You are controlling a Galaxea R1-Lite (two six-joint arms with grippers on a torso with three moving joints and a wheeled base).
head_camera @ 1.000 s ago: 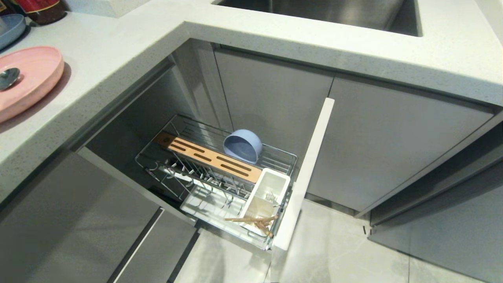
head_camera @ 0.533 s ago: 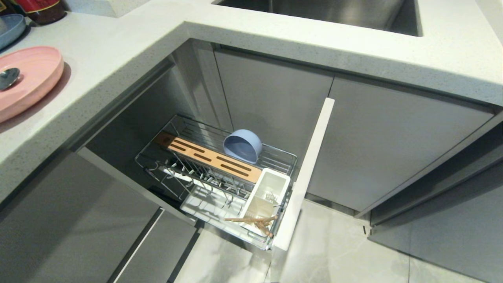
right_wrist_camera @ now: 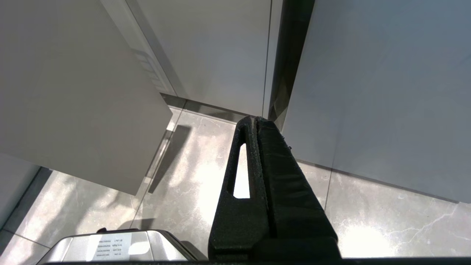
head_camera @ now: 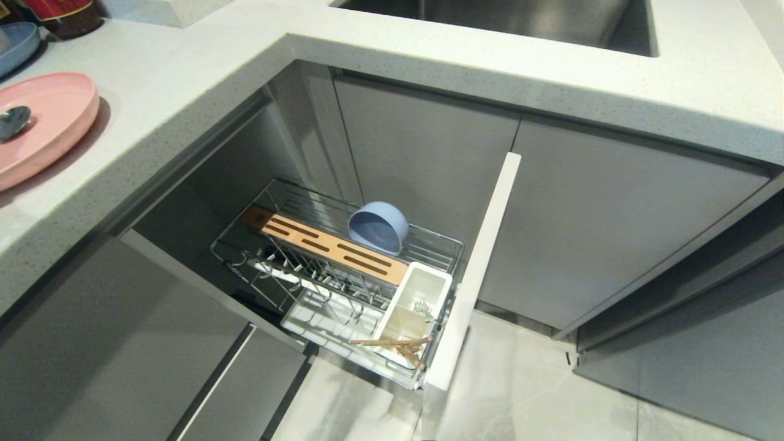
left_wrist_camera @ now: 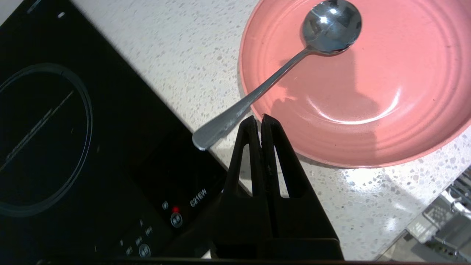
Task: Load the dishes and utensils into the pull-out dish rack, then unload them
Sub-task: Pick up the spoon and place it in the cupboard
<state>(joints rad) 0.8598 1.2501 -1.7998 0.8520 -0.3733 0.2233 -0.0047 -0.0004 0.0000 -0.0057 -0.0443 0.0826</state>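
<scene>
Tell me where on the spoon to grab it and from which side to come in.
Grip the spoon by its handle end, which juts past the rim of the pink plate over the counter, probably leaving finger room underneath. Come from above, jaws across the slim handle. The left gripper, shut, must open first.

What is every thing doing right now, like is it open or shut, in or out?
Dish rack: pulled out.
Blue bowl: in the rack, tipped on its side.
Chopsticks: lying across the utensil box.
Pink plate: flat on the counter.
Spoon: bowl end on the plate, handle sticking off over the rim.
Left gripper: shut, empty, above the spoon handle.
Right gripper: shut, empty, by the cabinets.
</scene>
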